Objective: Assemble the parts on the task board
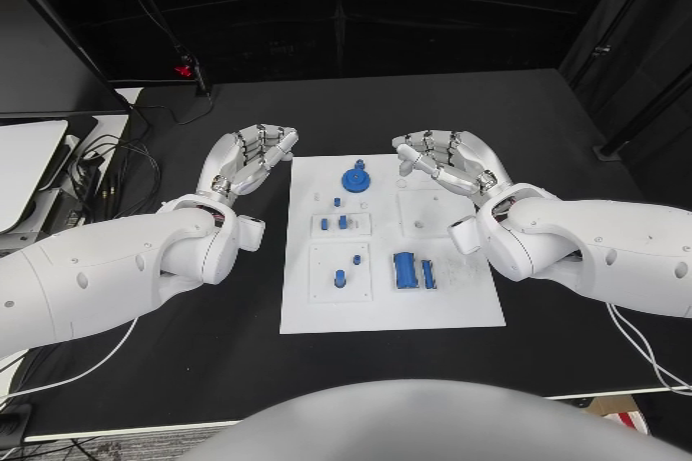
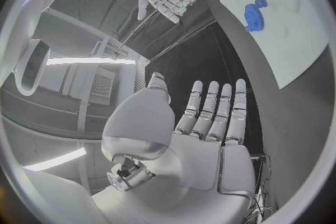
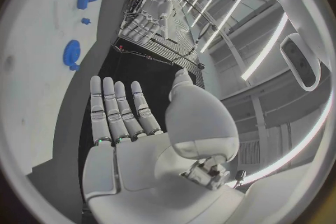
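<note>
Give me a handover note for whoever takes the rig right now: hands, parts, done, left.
Left hand: open, holding nothing, over the black table just off the task board, at its far left corner.
Right hand: open, holding nothing, over the board's far right corner.
Parts: blue gear at the far end; small blue pieces on the left mid block; blue pegs on the block nearer the robot; two longer blue pieces lying right of that.
Done: no part is held; I cannot tell which are already seated.
Left: probably the two lying pieces first.

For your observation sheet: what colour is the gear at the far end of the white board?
Blue; the gear shows best in the head view.
</note>
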